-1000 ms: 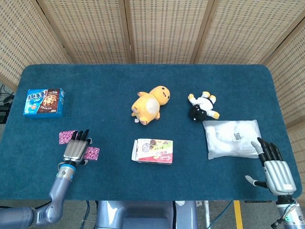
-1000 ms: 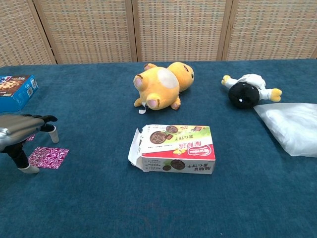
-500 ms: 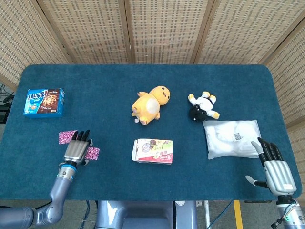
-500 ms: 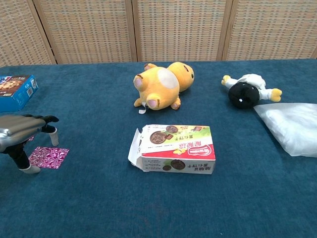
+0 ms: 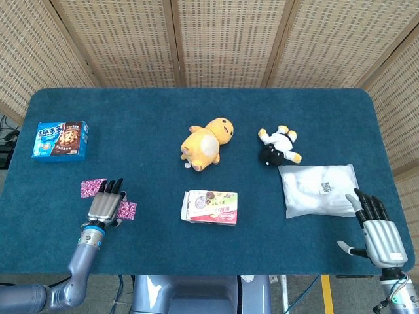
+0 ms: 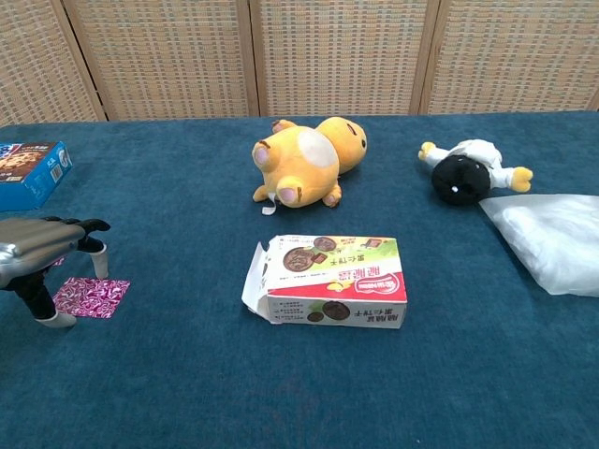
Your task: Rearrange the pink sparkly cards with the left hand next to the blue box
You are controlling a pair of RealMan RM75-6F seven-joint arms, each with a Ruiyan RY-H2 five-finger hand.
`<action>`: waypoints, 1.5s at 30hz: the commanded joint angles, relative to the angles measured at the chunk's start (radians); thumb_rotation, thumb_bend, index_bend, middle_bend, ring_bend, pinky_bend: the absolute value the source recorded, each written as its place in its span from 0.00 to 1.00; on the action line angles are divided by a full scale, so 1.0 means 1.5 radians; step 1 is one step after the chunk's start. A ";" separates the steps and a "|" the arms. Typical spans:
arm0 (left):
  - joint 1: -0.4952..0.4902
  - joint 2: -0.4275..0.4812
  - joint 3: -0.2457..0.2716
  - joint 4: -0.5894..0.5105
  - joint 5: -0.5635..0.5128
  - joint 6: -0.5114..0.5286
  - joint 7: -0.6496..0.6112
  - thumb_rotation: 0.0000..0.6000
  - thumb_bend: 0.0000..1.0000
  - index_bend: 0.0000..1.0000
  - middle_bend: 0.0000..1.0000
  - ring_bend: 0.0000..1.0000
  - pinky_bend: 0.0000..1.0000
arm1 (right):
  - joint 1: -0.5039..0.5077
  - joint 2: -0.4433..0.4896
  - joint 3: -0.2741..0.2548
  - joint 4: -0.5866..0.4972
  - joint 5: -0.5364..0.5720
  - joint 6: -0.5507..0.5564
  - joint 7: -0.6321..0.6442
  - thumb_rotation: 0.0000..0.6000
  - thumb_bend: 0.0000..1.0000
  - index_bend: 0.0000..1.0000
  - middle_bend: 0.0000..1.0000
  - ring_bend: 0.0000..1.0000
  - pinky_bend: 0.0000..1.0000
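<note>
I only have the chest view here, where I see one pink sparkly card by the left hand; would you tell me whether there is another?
Observer: Yes. The head view shows a second pink card beyond the left hand, toward the blue box; the hand lies between it and the near card.
Operator: Does that card touch the box?
Observer: No, bare table separates the second pink card from the blue box.
Operator: And where is the right hand?
Observer: The right hand is at the table's near right edge, fingers spread, holding nothing, just short of the white bag.
</note>
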 commanded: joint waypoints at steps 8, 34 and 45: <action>0.000 0.000 0.001 -0.001 -0.002 0.000 0.001 1.00 0.35 0.46 0.00 0.00 0.00 | -0.001 0.000 0.000 -0.001 0.000 0.001 0.000 1.00 0.08 0.00 0.00 0.00 0.00; 0.008 -0.003 0.001 0.005 0.018 0.008 -0.009 1.00 0.41 0.51 0.00 0.00 0.00 | -0.003 0.001 -0.001 -0.003 -0.003 0.006 0.000 1.00 0.08 0.00 0.00 0.00 0.00; 0.012 0.033 -0.024 -0.023 0.026 0.025 -0.033 1.00 0.42 0.51 0.00 0.00 0.00 | -0.003 0.001 -0.001 -0.002 -0.005 0.006 -0.001 1.00 0.08 0.00 0.00 0.00 0.00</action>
